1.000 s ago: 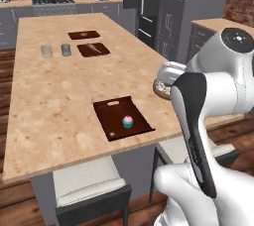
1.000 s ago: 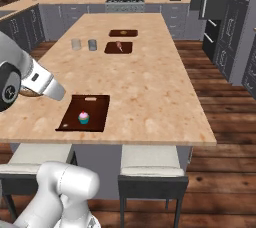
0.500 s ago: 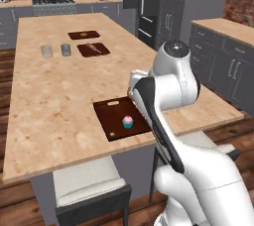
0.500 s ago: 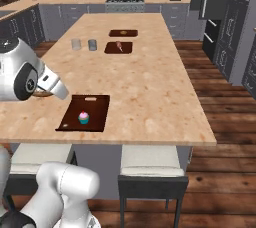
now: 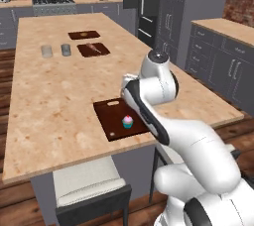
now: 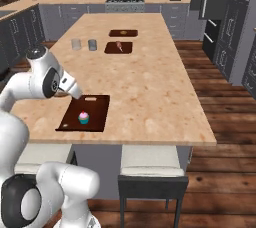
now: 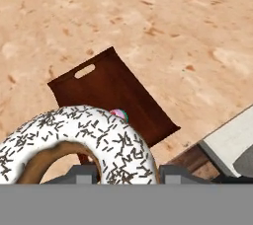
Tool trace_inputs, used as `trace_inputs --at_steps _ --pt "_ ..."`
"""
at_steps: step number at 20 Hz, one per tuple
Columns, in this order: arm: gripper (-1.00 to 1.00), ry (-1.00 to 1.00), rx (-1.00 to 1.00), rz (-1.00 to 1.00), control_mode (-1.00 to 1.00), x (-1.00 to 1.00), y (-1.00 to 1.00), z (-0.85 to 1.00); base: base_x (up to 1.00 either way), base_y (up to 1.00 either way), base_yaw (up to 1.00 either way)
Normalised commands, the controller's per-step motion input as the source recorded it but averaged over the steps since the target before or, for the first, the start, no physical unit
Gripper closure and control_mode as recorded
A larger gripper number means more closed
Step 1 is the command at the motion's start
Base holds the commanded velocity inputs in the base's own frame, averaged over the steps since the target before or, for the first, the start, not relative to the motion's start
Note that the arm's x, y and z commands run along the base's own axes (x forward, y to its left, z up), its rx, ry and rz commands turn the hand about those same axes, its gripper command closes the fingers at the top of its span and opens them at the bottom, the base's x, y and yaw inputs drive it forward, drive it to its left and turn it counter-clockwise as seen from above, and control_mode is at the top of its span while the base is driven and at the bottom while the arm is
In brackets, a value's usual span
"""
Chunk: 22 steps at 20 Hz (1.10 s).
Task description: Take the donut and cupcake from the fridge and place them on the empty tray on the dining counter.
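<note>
The donut (image 7: pixel 74 137), white icing with dark sprinkles, looms at the bottom of the hand view, and my gripper (image 7: pixel 126 174) is shut on it. Below it lies the dark brown tray (image 7: pixel 116 93) on the dining counter (image 7: pixel 188 31). The cupcake (image 7: pixel 120 114) peeks out behind the donut's rim. In the left base view the cupcake (image 5: pixel 128 121) stands on the tray (image 5: pixel 111 113) near the counter's front edge, with my arm bent over the tray's right side. From the right base view my gripper (image 6: pixel 63 92) hovers at the tray's (image 6: pixel 95 109) far left corner, beside the cupcake (image 6: pixel 84 117).
Two more dark trays (image 5: pixel 83 35) (image 5: pixel 93 49) with food and two grey cups (image 5: pixel 46 50) (image 5: pixel 65 49) sit at the counter's far end. White-cushioned stools (image 5: pixel 89 183) (image 6: pixel 150 162) stand under the near edge. The fridge (image 5: pixel 149 2) is behind, and a grey cabinet run (image 5: pixel 223 56) stands to the right.
The arm has moved a short way over the counter, carrying the donut to above the tray. The cupcake and tray have stayed put.
</note>
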Motion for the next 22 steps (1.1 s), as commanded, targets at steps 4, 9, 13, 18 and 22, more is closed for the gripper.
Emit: trace_inputs --at_steps 4,9,13,18,22 --pt "1.00 0.08 0.00 0.00 -1.00 0.83 0.08 -0.71 0.00 0.00 0.00" --pt "1.00 0.08 0.00 0.00 -1.00 0.88 0.16 -0.56 0.00 0.00 0.00" --pt "1.00 0.11 0.01 0.00 -1.00 0.82 0.12 -0.33 0.00 0.00 0.00" --pt "1.00 0.14 0.00 0.00 -1.00 0.72 0.13 -0.38 0.00 0.00 0.00" --pt "1.00 0.12 0.00 0.00 -1.00 0.67 0.20 -0.41 0.00 0.00 0.00"
